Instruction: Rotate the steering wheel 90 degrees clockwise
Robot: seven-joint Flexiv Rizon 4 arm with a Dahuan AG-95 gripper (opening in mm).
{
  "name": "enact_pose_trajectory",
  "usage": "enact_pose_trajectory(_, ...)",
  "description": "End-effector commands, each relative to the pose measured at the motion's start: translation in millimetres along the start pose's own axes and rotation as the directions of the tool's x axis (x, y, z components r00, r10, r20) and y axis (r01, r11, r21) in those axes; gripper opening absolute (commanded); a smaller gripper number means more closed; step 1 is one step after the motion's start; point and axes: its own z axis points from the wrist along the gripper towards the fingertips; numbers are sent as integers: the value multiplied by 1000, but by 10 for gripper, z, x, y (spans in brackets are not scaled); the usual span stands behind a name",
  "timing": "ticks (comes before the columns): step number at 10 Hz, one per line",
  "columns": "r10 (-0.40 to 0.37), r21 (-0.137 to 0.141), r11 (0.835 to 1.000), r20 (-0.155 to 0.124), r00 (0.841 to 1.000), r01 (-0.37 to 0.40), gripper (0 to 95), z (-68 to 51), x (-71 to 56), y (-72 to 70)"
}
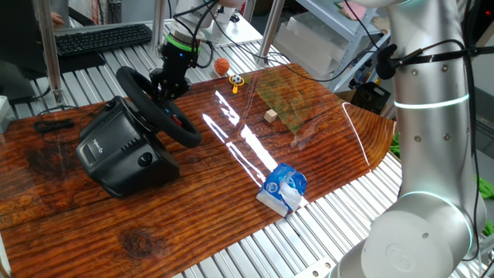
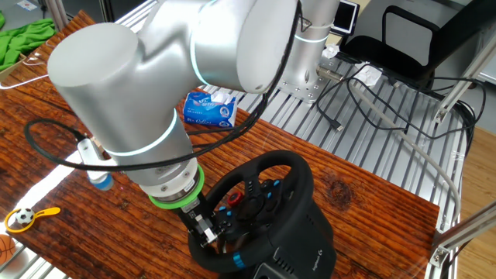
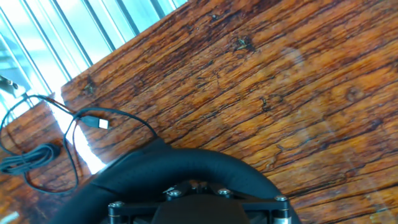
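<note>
The black steering wheel (image 1: 184, 128) stands tilted on its bulky black base (image 1: 116, 150) at the left of the wooden table. In the other fixed view its rim (image 2: 293, 166) rings a hub with red and blue buttons (image 2: 232, 200). My gripper (image 1: 171, 83) is at the far upper part of the rim and appears shut on it. The other fixed view shows the gripper (image 2: 203, 229) pressed onto the rim at lower left. In the hand view the rim (image 3: 180, 167) fills the bottom, right against the gripper (image 3: 196, 186). The fingertips are hidden.
A blue and white tissue pack (image 1: 284, 188) lies near the table's front edge. A small wooden block (image 1: 270, 116), an orange ball (image 1: 221, 66) and a yellow soccer-ball toy (image 1: 235, 80) lie further back. A keyboard (image 1: 100, 38) is behind. A black cable (image 3: 68, 134) lies beyond the wheel.
</note>
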Motion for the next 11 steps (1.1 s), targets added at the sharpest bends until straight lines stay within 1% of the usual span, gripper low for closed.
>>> enact_pose_trajectory(1, 55, -37, 998, -5, 998, -55, 0, -47, 94, 75)
enact_pose_trajectory(2, 78, -55, 995, -9, 997, -79, 0, -85, 125, 130)
enact_pose_trajectory(3, 95, -55, 994, -9, 995, -95, 0, -129, 140, 183)
enact_pose_trajectory(4, 117, -75, 990, -26, 993, -119, 0, -193, 120, 227)
enact_pose_trajectory(5, 141, -111, 983, -45, 989, -145, 0, -230, 94, 259)
enact_pose_trajectory(6, 150, -126, 980, -59, 987, -156, 0, -248, 87, 279)
enact_pose_trajectory(7, 163, -147, 974, -85, 983, -174, 0, -280, 97, 319)
enact_pose_trajectory(8, 171, -156, 970, -97, 980, -185, 0, -303, 133, 344)
enact_pose_trajectory(9, 182, -165, 966, -118, 976, -200, 0, -338, 220, 376)
enact_pose_trajectory(10, 185, -176, 962, -132, 974, -207, 0, -355, 271, 396)
enact_pose_trajectory(11, 187, -180, 961, -135, 973, -209, 0, -371, 290, 402)
